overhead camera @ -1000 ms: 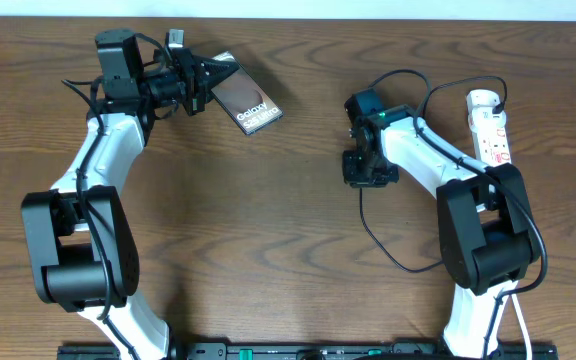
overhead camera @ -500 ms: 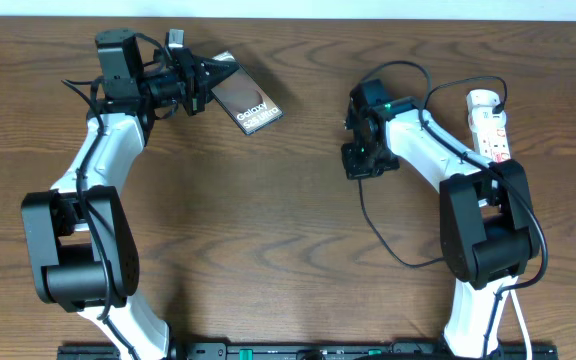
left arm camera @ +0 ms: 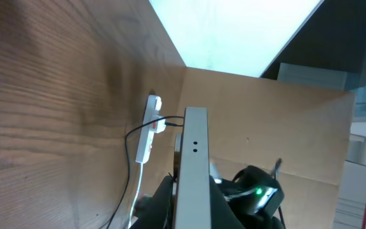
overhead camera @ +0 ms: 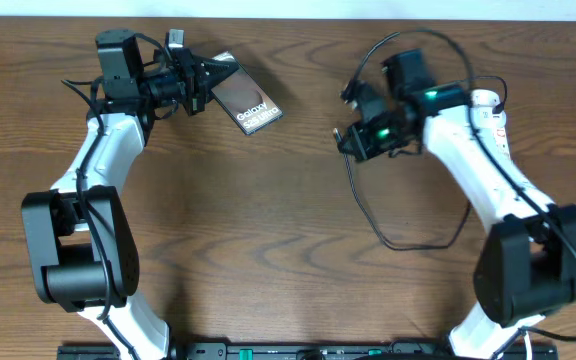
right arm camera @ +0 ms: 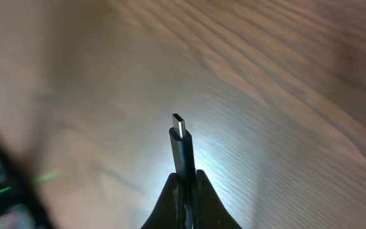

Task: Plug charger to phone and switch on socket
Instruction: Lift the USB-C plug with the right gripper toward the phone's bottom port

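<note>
Right wrist: right claw (right arm camera: 184,186) pinches the charger (right arm camera: 182,149), connector pointing up-frame; left claw (overhead camera: 213,77) clamps the phone (overhead camera: 253,107).

Table (overhead camera: 288,260): brown wood with strong lengthwise grain, smooth, with a low satin sheen that throws a pale glare in the right wrist view. Phone (overhead camera: 249,104): glossy dark grey-brown face with white printed lettering, its edge a pale, smooth, metal-looking band. Charger (right arm camera: 183,152): thin matt black cable, rubbery-looking, ending in a dark smooth sleeve with a small bright metal tongue. Socket (left arm camera: 148,129): smooth white plastic with red accents and a white cord; arms (overhead camera: 100,157): glossy white shells on matt black joints.
</note>
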Controlling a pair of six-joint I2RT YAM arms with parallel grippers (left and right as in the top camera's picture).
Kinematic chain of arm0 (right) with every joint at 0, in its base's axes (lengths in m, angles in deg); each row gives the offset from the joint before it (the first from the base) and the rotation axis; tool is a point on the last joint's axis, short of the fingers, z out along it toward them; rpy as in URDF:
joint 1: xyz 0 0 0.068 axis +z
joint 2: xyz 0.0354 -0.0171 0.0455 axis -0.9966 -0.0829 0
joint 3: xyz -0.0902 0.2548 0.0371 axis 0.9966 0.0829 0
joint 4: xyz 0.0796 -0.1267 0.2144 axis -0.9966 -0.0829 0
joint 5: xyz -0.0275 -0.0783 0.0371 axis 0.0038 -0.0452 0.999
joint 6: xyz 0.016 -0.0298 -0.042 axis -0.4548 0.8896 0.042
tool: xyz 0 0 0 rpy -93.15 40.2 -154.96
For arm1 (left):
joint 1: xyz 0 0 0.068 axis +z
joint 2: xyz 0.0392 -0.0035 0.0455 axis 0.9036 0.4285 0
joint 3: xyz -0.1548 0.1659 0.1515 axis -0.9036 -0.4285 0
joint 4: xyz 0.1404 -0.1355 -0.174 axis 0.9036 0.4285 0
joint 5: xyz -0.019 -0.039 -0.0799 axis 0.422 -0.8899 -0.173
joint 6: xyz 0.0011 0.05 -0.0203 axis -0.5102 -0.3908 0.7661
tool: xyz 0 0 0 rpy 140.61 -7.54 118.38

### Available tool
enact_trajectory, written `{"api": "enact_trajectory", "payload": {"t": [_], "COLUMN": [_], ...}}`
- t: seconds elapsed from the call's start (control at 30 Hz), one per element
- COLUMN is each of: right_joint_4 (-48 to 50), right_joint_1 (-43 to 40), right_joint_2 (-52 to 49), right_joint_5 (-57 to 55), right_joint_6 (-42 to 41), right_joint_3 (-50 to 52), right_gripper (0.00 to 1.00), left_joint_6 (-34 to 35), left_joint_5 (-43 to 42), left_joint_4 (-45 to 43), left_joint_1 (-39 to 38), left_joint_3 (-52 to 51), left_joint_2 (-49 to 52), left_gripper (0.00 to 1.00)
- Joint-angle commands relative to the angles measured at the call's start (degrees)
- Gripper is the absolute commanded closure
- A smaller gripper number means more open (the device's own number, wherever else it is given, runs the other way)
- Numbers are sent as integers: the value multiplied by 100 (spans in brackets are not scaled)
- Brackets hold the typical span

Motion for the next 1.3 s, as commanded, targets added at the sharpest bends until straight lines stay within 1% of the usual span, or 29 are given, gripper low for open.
{"api": "enact_trajectory", "payload": {"t": [0.0, 0.2, 0.33, 0.43, 0.5, 0.87, 0.93, 1.27], "right_joint_4": [-26, -22, 44, 146, 162, 289, 339, 756], "right_joint_1": [-94, -44, 15, 26, 35, 240, 313, 654], "right_joint_2": [-9, -22, -22, -48, -72, -96, -96, -96], "right_joint_5": [1615, 2629, 3167, 3187, 3213, 3213, 3213, 3211], "right_joint_6": [509, 538, 435, 15, -107, -109, -173, -553], "right_joint_3": [-48, -37, -37, -37, -37, -35, -35, -35], "right_gripper": [99, 99, 99, 99, 99, 99, 99, 99], "left_joint_6": [0, -332, -387, -361, -337, -223, -125, -129], "left_joint_5": [-229, -372, -562, -772, -828, -828, -831, -894], "left_joint_4": [-33, -101, -389, -721, -798, -809, -809, -809], "left_joint_1": [2, 2, 2, 2, 2, 2, 2, 2], "left_joint_3": [52, 52, 52, 52, 52, 52, 52, 52], "left_joint_2": [-31, -31, -31, -31, -31, -31, -31, -31], "left_gripper": [93, 93, 92, 93, 93, 93, 93, 93]}}
